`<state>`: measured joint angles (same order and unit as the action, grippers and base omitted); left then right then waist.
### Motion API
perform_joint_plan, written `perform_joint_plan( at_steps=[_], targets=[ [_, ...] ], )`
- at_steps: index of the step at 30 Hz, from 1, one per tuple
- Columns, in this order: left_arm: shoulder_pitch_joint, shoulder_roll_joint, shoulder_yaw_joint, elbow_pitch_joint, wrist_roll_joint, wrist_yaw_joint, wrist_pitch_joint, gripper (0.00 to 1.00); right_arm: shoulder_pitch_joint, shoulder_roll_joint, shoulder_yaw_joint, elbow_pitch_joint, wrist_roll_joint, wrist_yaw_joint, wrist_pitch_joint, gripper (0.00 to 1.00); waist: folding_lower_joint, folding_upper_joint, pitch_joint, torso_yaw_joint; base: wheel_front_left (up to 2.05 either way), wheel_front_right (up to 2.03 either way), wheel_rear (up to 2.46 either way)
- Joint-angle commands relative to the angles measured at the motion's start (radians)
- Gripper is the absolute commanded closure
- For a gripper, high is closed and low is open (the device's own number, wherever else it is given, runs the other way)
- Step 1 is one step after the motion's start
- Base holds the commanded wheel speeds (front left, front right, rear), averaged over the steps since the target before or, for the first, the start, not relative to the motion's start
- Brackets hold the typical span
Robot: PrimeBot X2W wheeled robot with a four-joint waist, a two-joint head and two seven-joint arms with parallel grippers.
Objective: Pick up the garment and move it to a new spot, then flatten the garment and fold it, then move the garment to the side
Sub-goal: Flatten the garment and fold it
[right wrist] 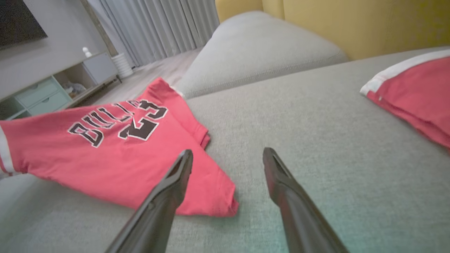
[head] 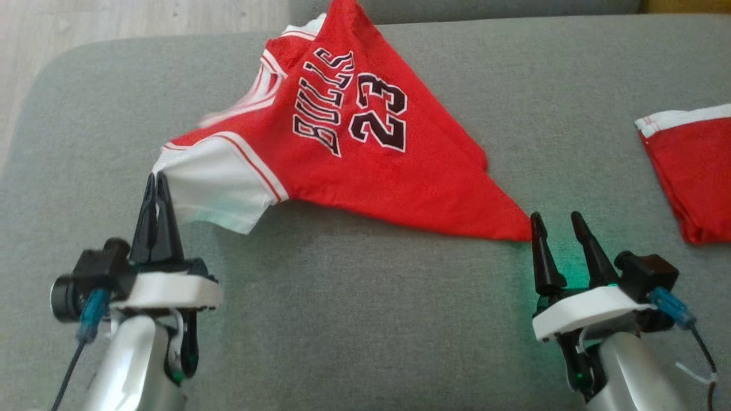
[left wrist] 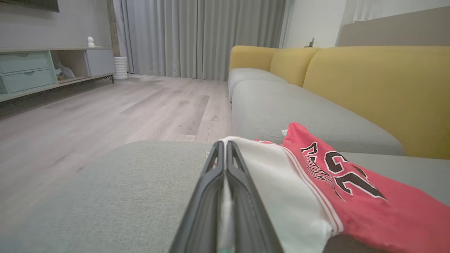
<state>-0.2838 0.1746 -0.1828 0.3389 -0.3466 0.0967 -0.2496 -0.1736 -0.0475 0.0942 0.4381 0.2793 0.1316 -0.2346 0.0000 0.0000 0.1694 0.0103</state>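
jersey point(head: 365, 171) sleeve pinched in left gripper point(head: 157, 178), seemingly raised

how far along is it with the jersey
Early. Done: nothing visibly finished; the jersey lies rumpled on the grey cushion, unfolded. In hand: the left gripper is shut on its white edge, the right gripper open by the near corner. Left: flattening, folding, setting aside.

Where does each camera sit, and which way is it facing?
Head view: on the head, looking down at the sofa seat; left gripper and right gripper show.
Left wrist view: on that wrist, facing floor and curtains; shut fingers show.
Right wrist view: on that wrist, facing across the seat; open fingers show.
Shared: the red jersey.
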Motion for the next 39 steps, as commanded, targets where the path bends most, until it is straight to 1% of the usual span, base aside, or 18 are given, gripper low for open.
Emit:
perform_joint_plan(
  at_steps=[1, 4, 8, 16, 27, 28, 29, 30, 31, 35, 39],
  targets=[
    [-0.009, 0.013, 0.051, -0.043, 0.013, 0.002, -0.012, 1.0, -0.021, -0.003, 0.024, -0.021, -0.01, -0.001, 0.004, 0.0, 0.0, 0.0, -0.005, 0.008, 0.0, 0.0, 0.0],
    [0.025, -0.006, 0.093, -0.101, 0.048, -0.007, -0.012, 1.0, -0.026, -0.003, 0.02, 0.009, -0.018, -0.001, 0.04, 0.0, 0.0, 0.0, -0.008, 0.018, 0.0, 0.0, 0.0],
    [0.049, -0.034, 0.136, -0.137, 0.083, -0.026, -0.012, 1.0, -0.029, -0.003, 0.04, 0.037, -0.008, -0.001, 0.085, 0.0, 0.0, 0.0, -0.009, 0.03, 0.0, 0.0, 0.0],
    [0.063, -0.076, 0.18, -0.127, 0.132, -0.079, -0.012, 1.0, -0.023, -0.003, 0.106, 0.08, 0.017, -0.001, 0.17, 0.0, 0.0, 0.0, -0.01, 0.039, 0.0, 0.0, 0.0],
    [0.038, -0.102, 0.209, -0.114, 0.171, -0.123, -0.012, 1.0, -0.065, -0.003, 0.181, 0.122, 0.067, -0.001, 0.208, 0.0, 0.0, 0.0, 0.0, 0.046, 0.0, 0.0, 0.0],
    [0.036, -0.104, 0.21, -0.112, 0.173, -0.125, -0.012, 1.0, -0.069, -0.003, 0.184, 0.128, 0.068, -0.001, 0.209, 0.11, 0.0, 0.0, 0.002, 0.047, 0.0, 0.0, 0.0],
    [0.034, -0.106, 0.211, -0.111, 0.175, -0.128, -0.012, 1.0, -0.074, -0.003, 0.187, 0.133, 0.07, -0.001, 0.208, 0.3, 0.0, 0.0, 0.004, 0.047, 0.0, 0.0, 0.0],
    [0.033, -0.107, 0.212, -0.11, 0.177, -0.13, -0.012, 1.0, -0.078, -0.003, 0.192, 0.136, 0.075, -0.001, 0.205, 0.6, 0.0, 0.0, 0.005, 0.048, 0.0, 0.0, 0.0],
    [0.032, -0.108, 0.213, -0.108, 0.178, -0.133, -0.012, 1.0, -0.083, -0.003, 0.195, 0.138, 0.08, -0.001, 0.199, 1.0, 0.0, 0.0, 0.007, 0.048, 0.0, 0.0, 0.0],
    [0.029, -0.113, 0.219, -0.104, 0.183, -0.142, -0.012, 1.0, -0.097, -0.003, 0.197, 0.156, 0.079, -0.001, 0.18, 1.0, 0.0, 0.0, 0.007, 0.048, 0.0, 0.0, 0.0],
    [0.028, -0.116, 0.233, -0.109, 0.175, -0.154, -0.012, 1.0, -0.109, -0.003, 0.195, 0.146, 0.071, -0.001, 0.131, 1.0, 0.0, 0.0, -0.009, 0.038, 0.0, 0.0, 0.0]
  ],
)
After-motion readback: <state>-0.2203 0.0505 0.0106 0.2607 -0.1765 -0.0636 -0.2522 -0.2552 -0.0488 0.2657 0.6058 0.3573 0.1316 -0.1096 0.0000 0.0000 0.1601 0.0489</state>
